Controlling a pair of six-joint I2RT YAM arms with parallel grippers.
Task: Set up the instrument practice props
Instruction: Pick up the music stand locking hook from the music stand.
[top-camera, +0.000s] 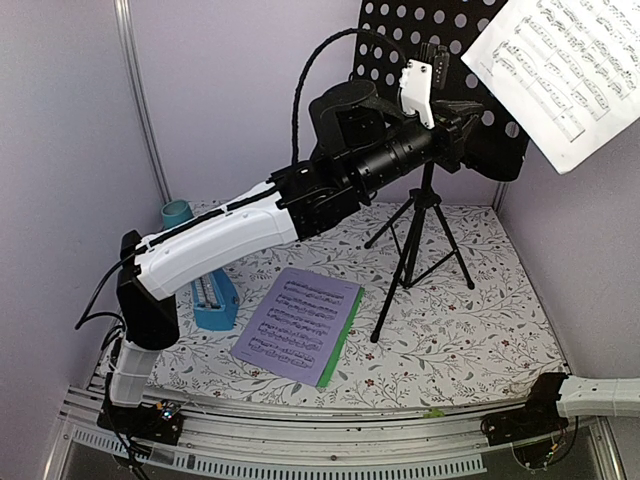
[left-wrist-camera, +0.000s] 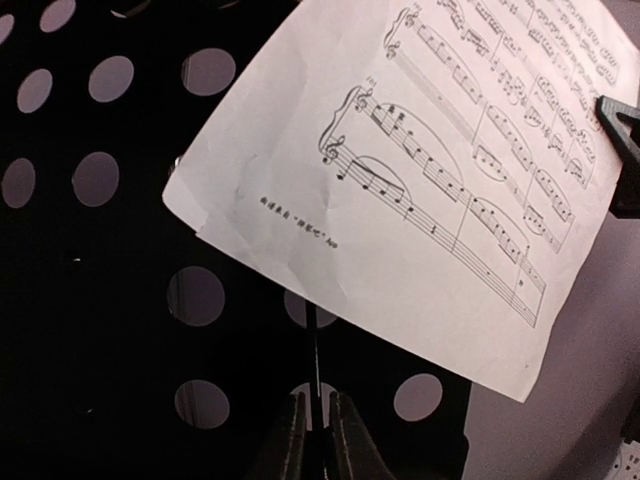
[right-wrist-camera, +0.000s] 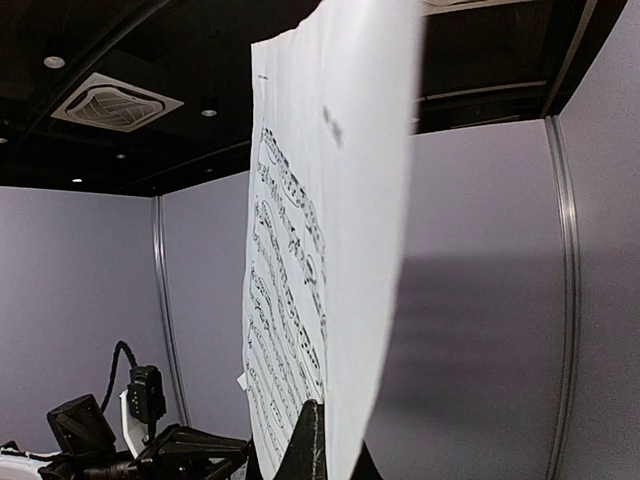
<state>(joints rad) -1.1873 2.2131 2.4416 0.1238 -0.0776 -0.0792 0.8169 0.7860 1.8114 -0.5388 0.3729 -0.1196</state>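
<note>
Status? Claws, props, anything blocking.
Left claw closing on music stand page-holder arm. Right claw shut on sheet page, up by the desk, not seated. Second page, metronome on table. No obstruction seen.

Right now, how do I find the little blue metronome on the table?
Look at the flowery table and find the sheet-music page with the green edge lying flat near the front. Just left of it, partly under the white left arm, stands the blue metronome. Unlike the round teal cup behind it, it is wedge-shaped with a pale scale on its front.
</note>
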